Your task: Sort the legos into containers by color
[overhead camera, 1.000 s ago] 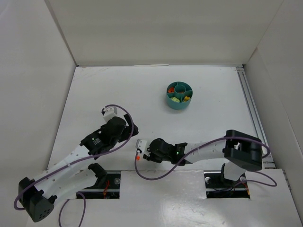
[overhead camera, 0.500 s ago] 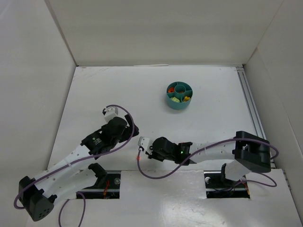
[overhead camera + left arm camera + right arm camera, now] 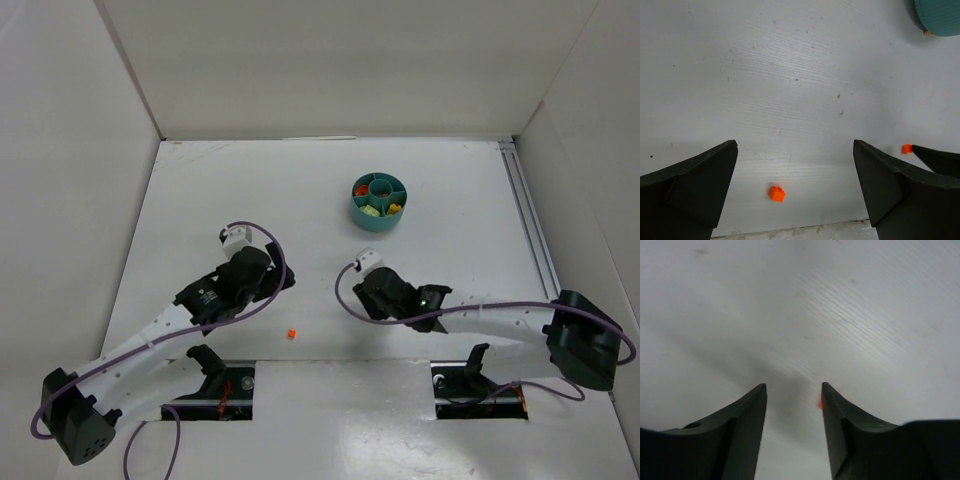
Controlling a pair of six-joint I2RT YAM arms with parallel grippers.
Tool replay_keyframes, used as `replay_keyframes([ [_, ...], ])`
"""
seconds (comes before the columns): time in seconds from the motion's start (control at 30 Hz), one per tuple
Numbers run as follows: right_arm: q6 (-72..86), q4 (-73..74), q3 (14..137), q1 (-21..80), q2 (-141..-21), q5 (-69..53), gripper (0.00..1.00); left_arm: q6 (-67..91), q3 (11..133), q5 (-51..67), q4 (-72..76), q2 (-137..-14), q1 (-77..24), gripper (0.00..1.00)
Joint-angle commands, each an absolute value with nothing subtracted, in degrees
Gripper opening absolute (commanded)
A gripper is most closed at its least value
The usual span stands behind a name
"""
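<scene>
Where the table [image 3: 250,190] ends at its near edge, one small orange brick [image 3: 291,333] lies alone on the white surface, between the two arms. In the left wrist view it sits low between the fingers of the left gripper [image 3: 794,143] and touches neither of them. These jaws are spread wide and hold nothing.

A little farther and to the right, the right gripper [image 3: 793,385] hangs low over the table. Its jaws are parted by a narrow gap, and bare table shows between them. A tiny orange bit [image 3: 820,402] touches the inner edge of the finger at the right of that view. It does not reach the other finger, and I cannot tell if it lies on the table or clings to the finger. The left wrist camera shows what seems the same bit, at the tip of a dark finger at its right border.

Just beyond the right gripper stands the round teal tub [image 3: 378,222], a short gap from it. Orange-red pieces [image 3: 361,190] lie in a left wedge, pale yellow-green ones [image 3: 371,210] in the near-left wedge, and yellow ones [image 3: 394,208] in the near-right wedge.
</scene>
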State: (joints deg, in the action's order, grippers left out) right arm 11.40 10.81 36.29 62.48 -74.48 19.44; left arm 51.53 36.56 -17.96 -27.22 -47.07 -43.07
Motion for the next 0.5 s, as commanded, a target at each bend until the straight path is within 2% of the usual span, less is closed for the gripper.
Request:
replay_keyframes([
  [0.0,22.5,18.7,33.6,58.9,-68.8,22.7,0.53,51.1,37.3,-17.8,-25.8,-47.1,-43.3,1.0],
  [0.07,24.2,21.3,32.9,57.8,-67.2,23.2,0.63,51.1,37.3,-17.8,-25.8,-47.6,-43.3,1.0],
  [0.13,25.0,21.4,31.6,55.3,-66.0,23.2,0.64,50.5,37.3,-17.8,-25.8,-47.6,-43.9,1.0],
  [0.37,25.0,18.5,30.3,52.0,-66.7,20.1,0.64,50.5,37.3,-17.8,-25.8,-47.6,-43.9,1.0],
  [0.47,25.0,16.2,30.3,51.5,-69.2,20.1,0.59,50.5,37.3,-17.8,-25.8,-47.6,-43.9,1.0],
])
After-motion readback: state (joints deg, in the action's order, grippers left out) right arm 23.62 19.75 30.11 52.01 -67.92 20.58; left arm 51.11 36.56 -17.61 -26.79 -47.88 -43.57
